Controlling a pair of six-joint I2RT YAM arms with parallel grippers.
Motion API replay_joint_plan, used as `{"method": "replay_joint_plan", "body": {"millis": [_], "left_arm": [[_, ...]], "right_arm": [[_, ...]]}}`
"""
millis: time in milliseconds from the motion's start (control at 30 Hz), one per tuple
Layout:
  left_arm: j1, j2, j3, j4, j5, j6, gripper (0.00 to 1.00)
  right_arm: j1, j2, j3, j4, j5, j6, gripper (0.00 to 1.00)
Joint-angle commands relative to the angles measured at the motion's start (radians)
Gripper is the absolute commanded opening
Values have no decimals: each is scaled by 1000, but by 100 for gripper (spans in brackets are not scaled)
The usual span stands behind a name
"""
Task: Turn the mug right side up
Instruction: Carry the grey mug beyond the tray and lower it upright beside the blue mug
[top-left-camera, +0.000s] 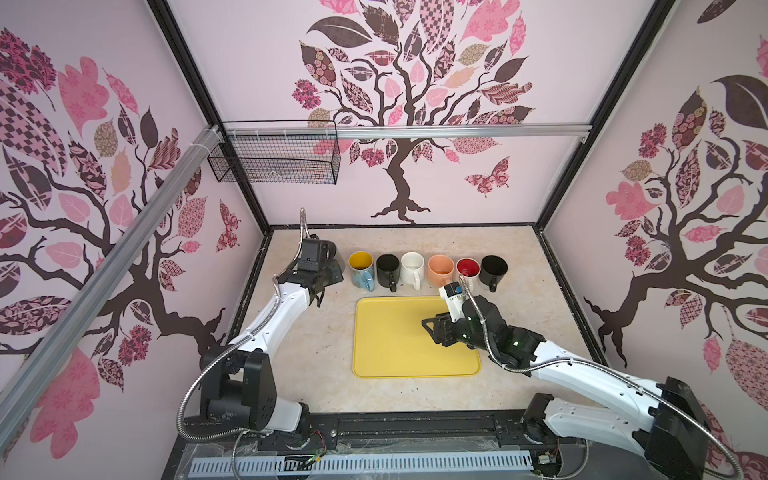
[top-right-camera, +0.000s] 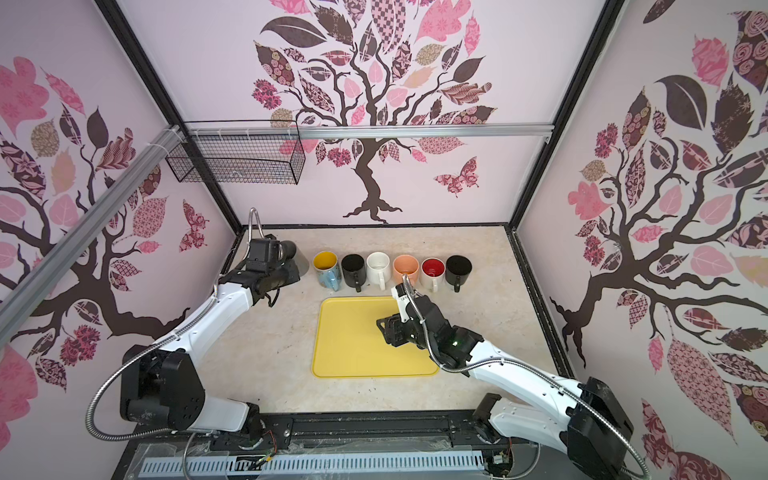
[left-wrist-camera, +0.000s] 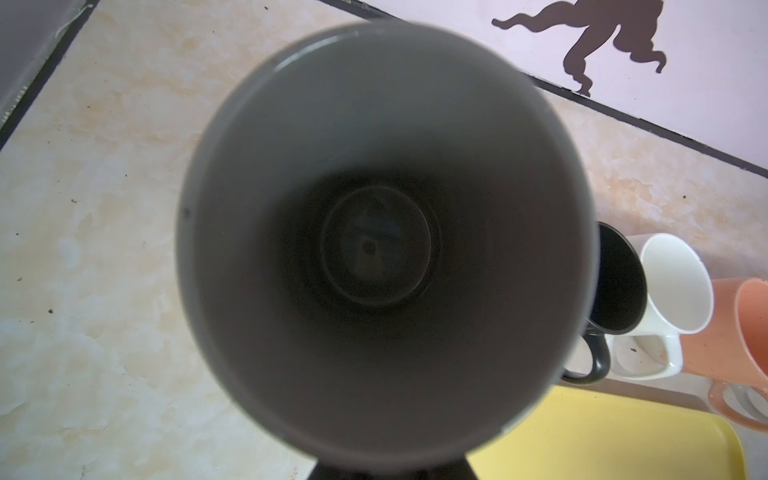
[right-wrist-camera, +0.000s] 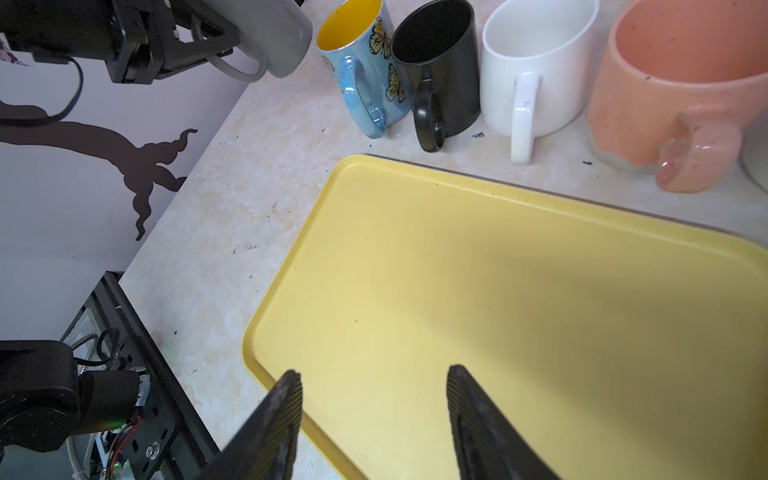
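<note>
I see my left gripper (right-wrist-camera: 227, 45) closed on the grey mug (right-wrist-camera: 282, 33) — right gripper (right-wrist-camera: 374, 372) half open, empty, above the yellow tray (right-wrist-camera: 540, 270).

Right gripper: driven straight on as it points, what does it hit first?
Probably the yellow tray: the right gripper, jaws open and empty, tilts down over its bare surface, with nothing in between. How far along is unclear.
</note>
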Motion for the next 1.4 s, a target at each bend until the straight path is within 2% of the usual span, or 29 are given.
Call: {"method": "replay_joint_plan", "body": {"millis": [0,433,900,1167,1367], "left_arm": [[3,12,-24,138,-11,-3,0],[4,114,-54,211,6,-7,0],[-2,156,-77,212,-3,12,0],[-46,187,-64,180,-100,41,0],[-61,209,-65,178,-113,37,0]], "right_arm": [[-3,-16,5,-10,9,-19,59],[-3,-8,5,-6,5,-20,60],[-3,-1,1,1,4,-20,62],[-4,0,0,-1,5,-22,63],[-4,-8,-2,-5,9,-22,63]]}}
